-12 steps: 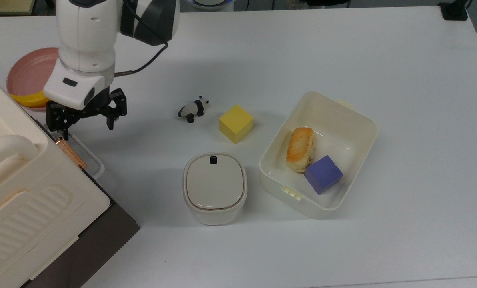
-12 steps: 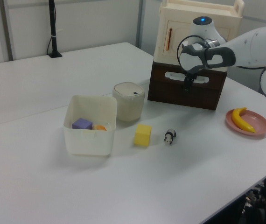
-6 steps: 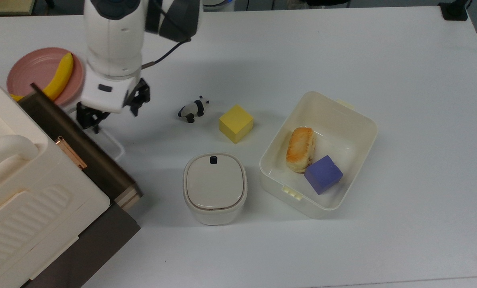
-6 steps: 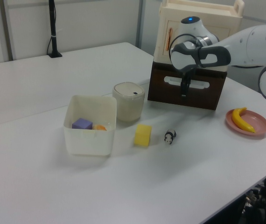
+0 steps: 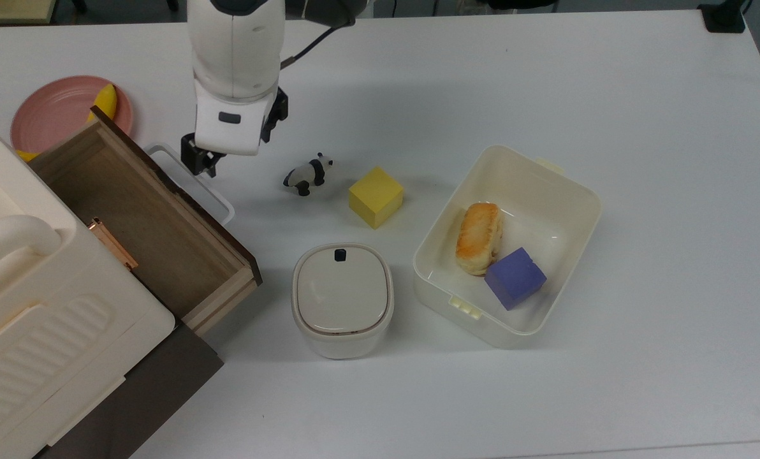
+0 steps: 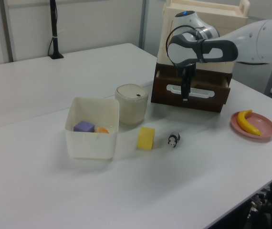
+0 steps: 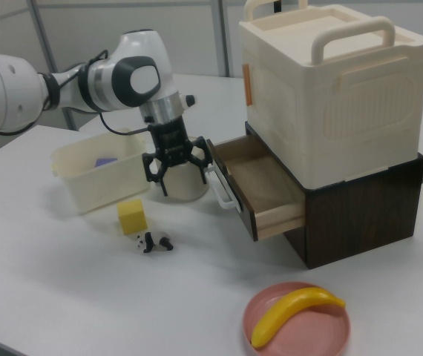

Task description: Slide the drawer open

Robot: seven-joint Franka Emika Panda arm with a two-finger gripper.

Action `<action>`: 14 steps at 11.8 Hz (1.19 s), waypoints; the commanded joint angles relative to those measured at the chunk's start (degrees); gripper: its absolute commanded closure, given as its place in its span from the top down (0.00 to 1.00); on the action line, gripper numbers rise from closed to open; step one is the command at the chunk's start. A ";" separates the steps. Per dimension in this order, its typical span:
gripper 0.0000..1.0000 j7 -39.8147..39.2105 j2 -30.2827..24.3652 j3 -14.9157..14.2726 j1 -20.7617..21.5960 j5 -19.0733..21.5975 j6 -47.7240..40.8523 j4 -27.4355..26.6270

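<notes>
The brown drawer (image 5: 144, 210) of the dark cabinet stands pulled out, and its bare wooden inside (image 7: 260, 185) is in plain sight. A white loop handle (image 5: 219, 199) runs along its front (image 6: 212, 93). My gripper (image 5: 217, 159) hangs at the handle's far end, pointing down, its fingers spread open. In the right view the gripper (image 7: 182, 178) sits right beside the handle (image 7: 223, 194), one finger close against it. In the left view the gripper (image 6: 184, 97) overlaps the drawer front.
A panda figurine (image 5: 308, 173) and a yellow cube (image 5: 375, 196) lie just to the top view's right of the gripper. A lidded cream pot (image 5: 342, 299) stands near the drawer's corner. A white bin (image 5: 514, 154) holds bread and a purple cube. A pink plate (image 5: 55, 115) carries a banana.
The drawer has slid out from nearly closed to well open. The gripper moved with the handle, toward the top view's upper right.
</notes>
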 commanded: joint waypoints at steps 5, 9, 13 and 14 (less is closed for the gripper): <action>1.00 24.31 -7.21 7.54 0.50 4.14 -5.53 -1.90; 1.00 54.63 -9.76 9.58 0.50 8.01 -5.79 -1.90; 1.00 55.36 -10.38 9.32 0.33 8.44 -7.99 -1.82; 1.00 55.62 -10.56 9.23 0.33 8.79 -7.99 -1.82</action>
